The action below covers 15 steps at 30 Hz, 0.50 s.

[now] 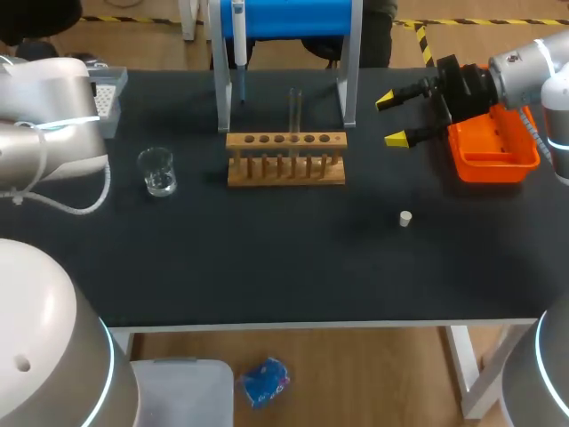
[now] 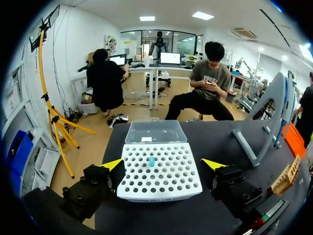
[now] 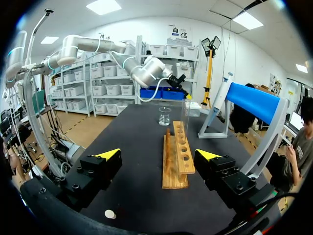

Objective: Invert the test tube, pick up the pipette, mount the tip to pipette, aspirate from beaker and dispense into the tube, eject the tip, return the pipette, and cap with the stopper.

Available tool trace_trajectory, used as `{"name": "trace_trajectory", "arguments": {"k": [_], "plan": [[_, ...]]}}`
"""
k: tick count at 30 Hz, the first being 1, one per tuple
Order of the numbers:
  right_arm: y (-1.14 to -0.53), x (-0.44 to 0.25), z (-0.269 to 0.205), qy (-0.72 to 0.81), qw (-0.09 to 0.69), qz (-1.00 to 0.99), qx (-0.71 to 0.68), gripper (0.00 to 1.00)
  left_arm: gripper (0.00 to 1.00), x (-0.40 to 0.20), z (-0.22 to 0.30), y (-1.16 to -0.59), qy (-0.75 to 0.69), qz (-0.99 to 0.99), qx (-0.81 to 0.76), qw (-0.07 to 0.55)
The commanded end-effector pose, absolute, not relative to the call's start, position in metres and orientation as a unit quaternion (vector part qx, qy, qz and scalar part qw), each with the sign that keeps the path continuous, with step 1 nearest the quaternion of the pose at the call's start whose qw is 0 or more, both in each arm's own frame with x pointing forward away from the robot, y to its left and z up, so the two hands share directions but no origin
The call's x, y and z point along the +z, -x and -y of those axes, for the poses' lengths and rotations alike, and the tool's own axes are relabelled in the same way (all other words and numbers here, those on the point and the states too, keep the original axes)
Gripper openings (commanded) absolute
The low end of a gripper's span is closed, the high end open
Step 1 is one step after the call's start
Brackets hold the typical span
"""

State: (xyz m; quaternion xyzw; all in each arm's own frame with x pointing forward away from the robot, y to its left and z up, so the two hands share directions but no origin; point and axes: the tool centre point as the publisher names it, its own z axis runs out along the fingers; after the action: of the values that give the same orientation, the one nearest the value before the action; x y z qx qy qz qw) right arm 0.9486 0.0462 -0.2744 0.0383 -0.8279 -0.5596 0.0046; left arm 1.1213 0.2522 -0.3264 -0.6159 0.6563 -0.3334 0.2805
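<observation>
A clear test tube (image 1: 294, 110) stands upright in the wooden rack (image 1: 284, 158) at mid-table. The pipette (image 1: 238, 40) hangs on the blue stand (image 1: 284, 16) behind the rack. A glass beaker (image 1: 157, 172) sits left of the rack, and a small white stopper (image 1: 405, 218) lies to the rack's front right. My right gripper (image 1: 396, 119) hovers open and empty to the right of the rack, with the rack (image 3: 176, 156) ahead of its fingers. My left gripper (image 2: 162, 164) is open above the white tip box (image 2: 159, 182), which holds one blue tip (image 2: 152, 161).
An orange bin (image 1: 494, 149) sits at the right edge, behind my right gripper. The tip box (image 1: 108, 92) is at the back left, partly hidden by my left arm (image 1: 44, 129). The stand's grey legs (image 1: 349, 84) flank the rack.
</observation>
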Motion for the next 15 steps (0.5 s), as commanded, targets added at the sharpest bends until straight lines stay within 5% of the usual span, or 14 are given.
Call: {"name": "trace_trajectory", "arguments": {"k": [1,15], "plan": [[-0.949,-0.274,-0.045,-0.039,0.005,0.828,-0.559,1.00,1.00,-0.327,-0.253,-1.123,0.616,-0.657,-0.334,0.280],[-0.949,-0.274,-0.045,-0.039,0.005,0.828,-0.559,1.00,1.00,-0.334,-0.266,-1.135,0.633,-0.644,-0.318,0.289]]}}
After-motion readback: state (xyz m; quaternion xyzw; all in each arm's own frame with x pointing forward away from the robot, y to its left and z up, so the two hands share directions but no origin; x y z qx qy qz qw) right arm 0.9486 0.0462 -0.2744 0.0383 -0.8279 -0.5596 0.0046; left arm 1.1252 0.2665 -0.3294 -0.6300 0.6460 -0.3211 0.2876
